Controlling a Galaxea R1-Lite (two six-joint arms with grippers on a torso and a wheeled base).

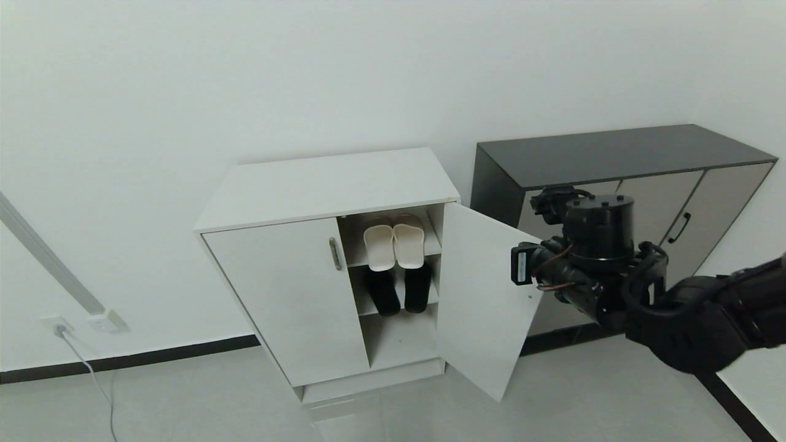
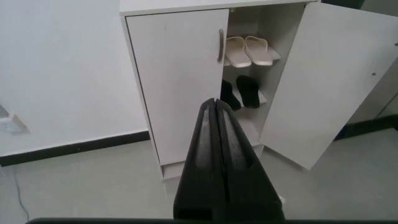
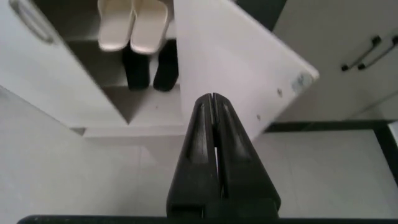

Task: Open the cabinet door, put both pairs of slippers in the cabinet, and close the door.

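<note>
White cabinet (image 1: 325, 184), against the far wall: left door (image 1: 288, 294) shut, right door (image 1: 479, 307) swung open toward the near right, with a dark cabinet (image 1: 614, 153) just beside it on the right. In the open right compartment, the white slippers (image 1: 394, 245) lie side by side on the top shelf and the black slippers (image 1: 399, 290) on the shelf below. Right gripper (image 3: 212, 99), fingers pressed together, is close to the open door's free edge, contact not discernible; left gripper (image 2: 215, 102), fingers likewise together, is on the near side of the shut left door, apart from it.
</note>
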